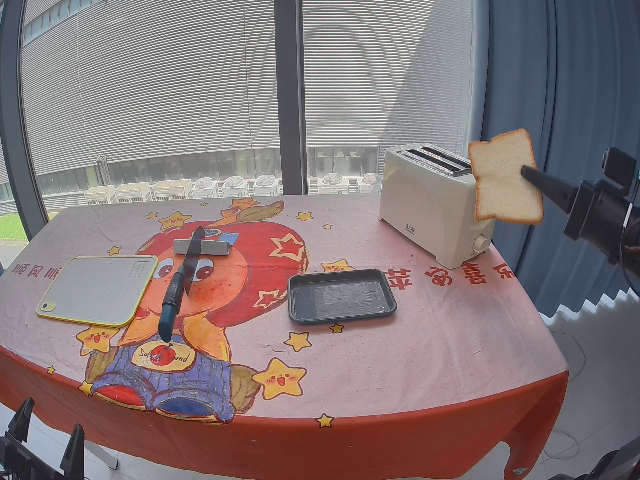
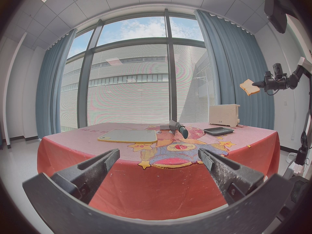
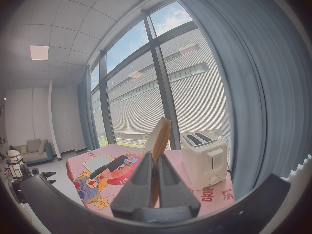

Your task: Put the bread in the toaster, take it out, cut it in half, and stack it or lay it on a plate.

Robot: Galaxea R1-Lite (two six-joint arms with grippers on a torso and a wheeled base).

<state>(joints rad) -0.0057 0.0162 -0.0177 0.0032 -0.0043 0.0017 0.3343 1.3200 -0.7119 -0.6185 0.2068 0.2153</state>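
Loading step: bread held aloft, not yet in the toaster

Head: right gripper (image 1: 531,172) pinches the bread (image 1: 505,178) upright in the air, at 2 o'clock from the toaster (image 1: 433,201); its slots (image 1: 440,159) stand uncovered, so the next move likely calls for carrying the bread over one, edge down, then lowering. Left wrist: left gripper (image 2: 159,166) spread wide, holding nothing, well apart from the bread. Right wrist: both fingers (image 3: 141,176) clamp the bread's lower part, most of it standing beyond the tips

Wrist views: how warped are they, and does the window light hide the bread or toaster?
Left wrist view: strong fisheye bowing of curtains and window frame, dark corners; bread small but lit. Right wrist view: same bowing; bread and toaster evenly lit. Head view: milder bowing, pale glare on the tray.
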